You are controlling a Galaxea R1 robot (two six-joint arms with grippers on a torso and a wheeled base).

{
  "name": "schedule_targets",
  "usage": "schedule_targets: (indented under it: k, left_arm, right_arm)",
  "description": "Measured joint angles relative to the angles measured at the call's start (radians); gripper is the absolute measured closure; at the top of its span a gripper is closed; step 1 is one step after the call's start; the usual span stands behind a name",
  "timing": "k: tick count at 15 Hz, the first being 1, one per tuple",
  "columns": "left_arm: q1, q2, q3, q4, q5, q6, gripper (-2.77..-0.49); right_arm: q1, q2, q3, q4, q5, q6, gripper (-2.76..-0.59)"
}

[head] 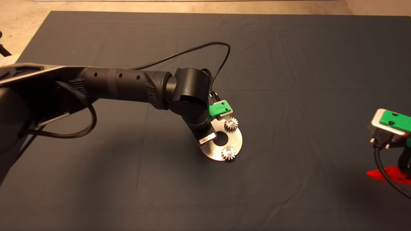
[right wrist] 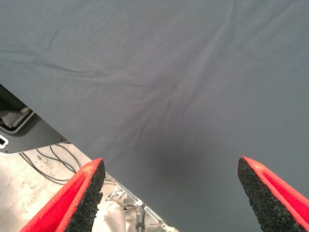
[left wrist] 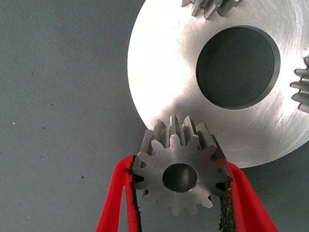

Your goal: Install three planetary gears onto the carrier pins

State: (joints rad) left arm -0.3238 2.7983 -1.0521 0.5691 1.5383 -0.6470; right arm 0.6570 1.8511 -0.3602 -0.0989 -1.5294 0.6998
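The silver disc with a central hole lies mid-mat. Two planetary gears sit on it, over carrier pins; a pin tip glints in the nearer gear's bore. My left arm reaches in over the disc's left side. In the left wrist view my left gripper is shut on a third gear, its red fingers pressing the teeth on both sides. That gear hangs flat over the disc's rim. The third pin is hidden. My right gripper is open over bare mat.
The right arm waits at the mat's right edge, its red fingers held high. A black cable loops from the left wrist above the disc. Beige floor lies beyond the mat's far edge.
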Motion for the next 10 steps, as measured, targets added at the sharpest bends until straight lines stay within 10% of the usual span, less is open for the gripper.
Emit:
schedule_targets:
  k: [10]
  left_arm:
    - [0.000,0.003,0.000,-0.006,0.003,-0.001,-0.65]
  right_arm:
    - [0.000,0.005,-0.004,0.000,0.000,0.000,-2.03]
